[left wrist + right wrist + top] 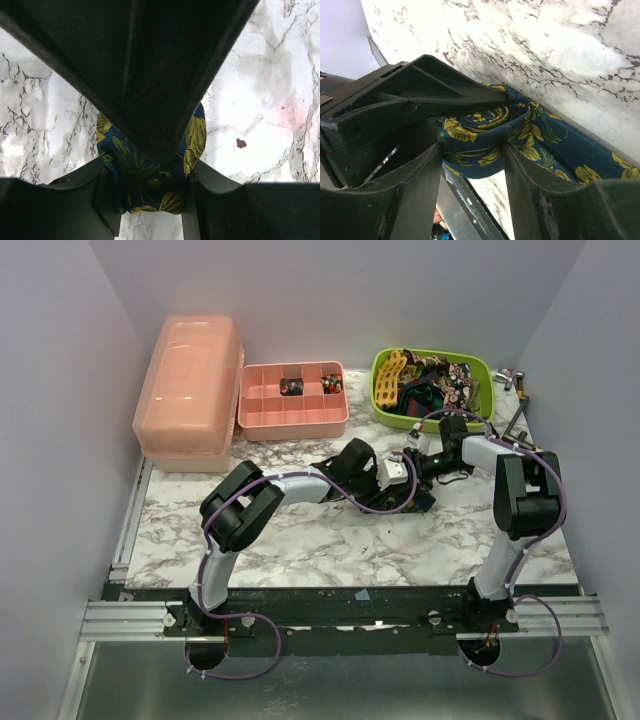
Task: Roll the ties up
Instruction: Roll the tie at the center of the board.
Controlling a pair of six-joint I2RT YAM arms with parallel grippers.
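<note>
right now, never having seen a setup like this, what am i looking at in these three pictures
Two robot arms are bolted at the near edge of a marble table. The overhead picture shows both: left arm, right arm. The other two come from cameras on each wrist, looking along that arm's own jaws. Both pairs of jaws grip one navy tie with yellow leaves, partly rolled, its tail trailing away. At the back stand a pink lidded box, a pink divided tray and a green bin holding more ties.
</note>
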